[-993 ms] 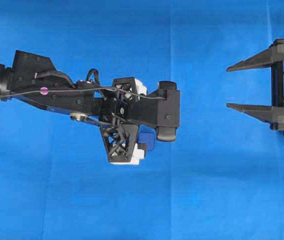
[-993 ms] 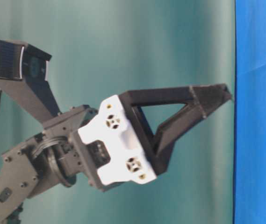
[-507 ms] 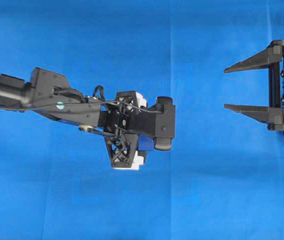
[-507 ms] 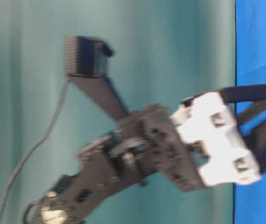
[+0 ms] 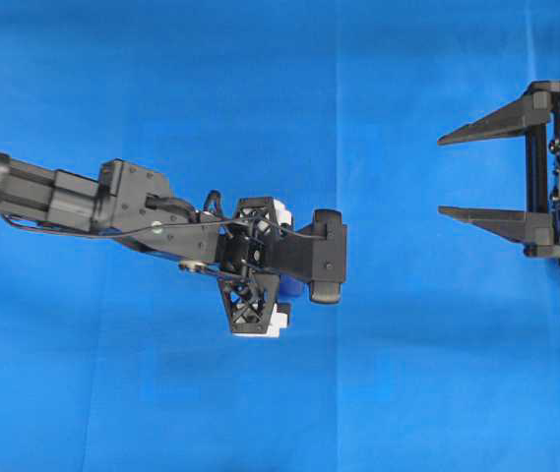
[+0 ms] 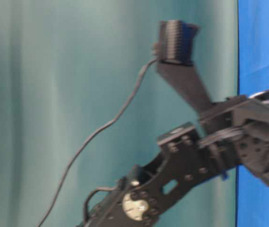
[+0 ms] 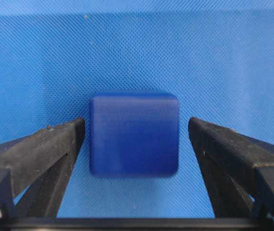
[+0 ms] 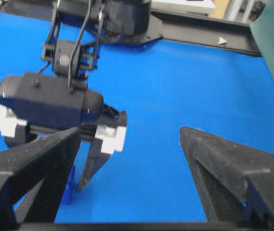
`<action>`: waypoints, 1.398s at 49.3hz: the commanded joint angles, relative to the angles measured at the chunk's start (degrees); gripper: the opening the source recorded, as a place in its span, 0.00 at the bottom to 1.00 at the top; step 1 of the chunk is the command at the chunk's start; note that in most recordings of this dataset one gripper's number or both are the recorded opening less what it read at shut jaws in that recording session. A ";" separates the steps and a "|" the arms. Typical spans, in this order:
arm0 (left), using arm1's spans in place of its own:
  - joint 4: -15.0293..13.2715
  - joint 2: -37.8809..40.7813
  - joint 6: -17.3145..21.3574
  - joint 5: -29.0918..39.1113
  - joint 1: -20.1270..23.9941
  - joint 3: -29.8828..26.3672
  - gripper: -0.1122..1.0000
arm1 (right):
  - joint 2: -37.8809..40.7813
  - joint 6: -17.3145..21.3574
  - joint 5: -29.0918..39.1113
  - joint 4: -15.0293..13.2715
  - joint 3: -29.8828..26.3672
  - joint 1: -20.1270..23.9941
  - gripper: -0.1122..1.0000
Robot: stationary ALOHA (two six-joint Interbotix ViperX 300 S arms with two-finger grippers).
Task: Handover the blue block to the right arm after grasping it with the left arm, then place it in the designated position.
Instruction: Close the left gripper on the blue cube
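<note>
The block point(image 7: 134, 134) sits on the cloth point(image 7: 223, 57) between the left gripper's point(image 7: 135, 139) spread, empty fingers, looking light, rigid and smooth, so pinching its flat 3 and 9 o'clock faces seems safest, while the right gripper point(image 5: 481, 167) waits spread, empty.

The block point(image 7: 134, 134) lies on the desk point(image 5: 260, 88) between the left claw's point(image 7: 136, 132) fingers point(image 7: 50, 149); the right claw point(image 5: 457, 173) sits well apart.
</note>
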 commanded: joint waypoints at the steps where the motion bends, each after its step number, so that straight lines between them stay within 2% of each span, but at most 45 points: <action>1: 0.09 -0.79 0.09 -0.88 -0.09 -0.53 0.93 | 0.26 0.09 -0.44 0.18 -1.05 -0.09 0.98; 20: 0.09 -0.79 0.70 -0.70 -0.18 -0.62 0.91 | 0.26 0.09 -0.35 0.18 -1.05 0.00 0.98; 23: 0.18 -0.79 0.97 -0.44 -0.26 -0.62 0.84 | 0.35 0.09 -0.35 0.26 -1.05 -0.09 0.98; 29: 0.18 -0.79 0.88 -0.44 -0.26 -0.70 0.54 | 0.26 0.09 -0.35 0.26 -1.14 -0.09 0.98; 30: 0.09 -0.79 0.88 -0.44 -0.26 -0.70 0.53 | 0.26 0.09 -0.35 0.18 -1.05 -0.09 0.98; 58: 0.09 -1.14 0.35 -0.44 -0.26 -0.79 0.54 | 1.05 0.09 -0.53 0.26 -1.05 -0.09 0.98; 69: 0.09 -3.52 0.44 1.76 -0.26 -1.23 0.54 | 1.05 0.09 -0.53 0.18 -1.05 0.00 0.98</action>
